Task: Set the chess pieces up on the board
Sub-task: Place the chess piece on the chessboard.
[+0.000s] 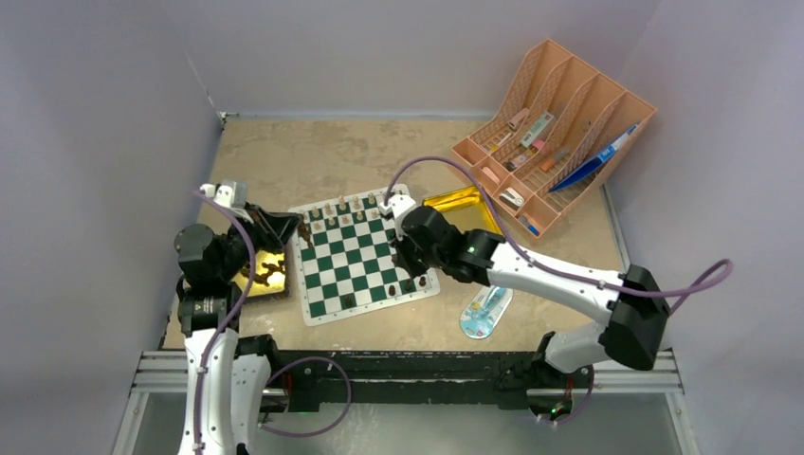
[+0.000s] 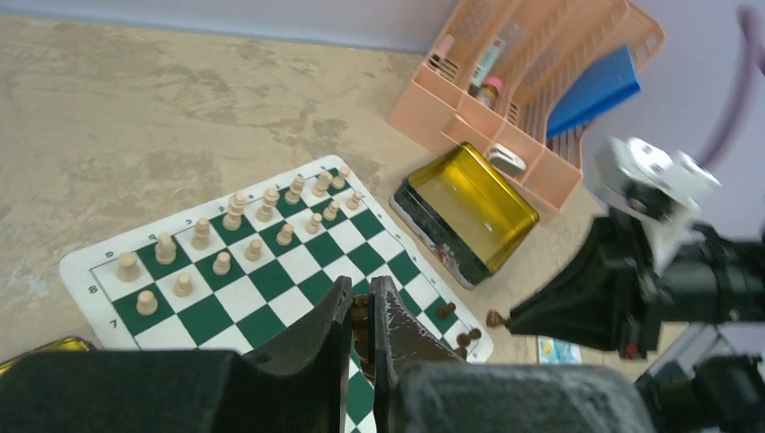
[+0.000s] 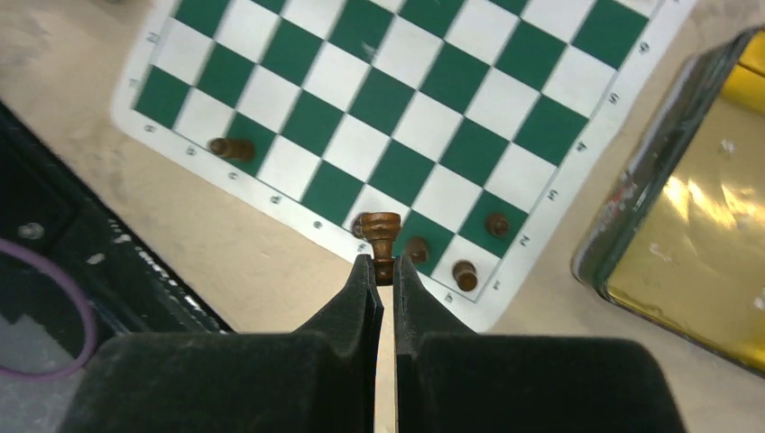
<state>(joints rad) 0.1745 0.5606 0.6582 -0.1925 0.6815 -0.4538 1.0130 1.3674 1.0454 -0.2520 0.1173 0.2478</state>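
Where the board (image 1: 327, 284) lies: centre of the overhead view, flat on the tan surface (image 1: 313, 161).
Left claw (image 2: 363, 293): clamped on a dark piece (image 2: 359, 317), at the board's left edge in the overhead view.
Right claw (image 3: 382, 266): clamped on the top of a brown piece (image 3: 383, 230), over the board's border, lower middle of its own view.
Cream pieces (image 2: 236, 216): two upright rows, upper left of the board in the left wrist view.
Set brown pieces (image 3: 496, 224): four near the held one, one apart at the left.
Left tin (image 1: 270, 256): just left of the board, brown pieces inside.
Right tin (image 2: 469, 203): just right of the board.
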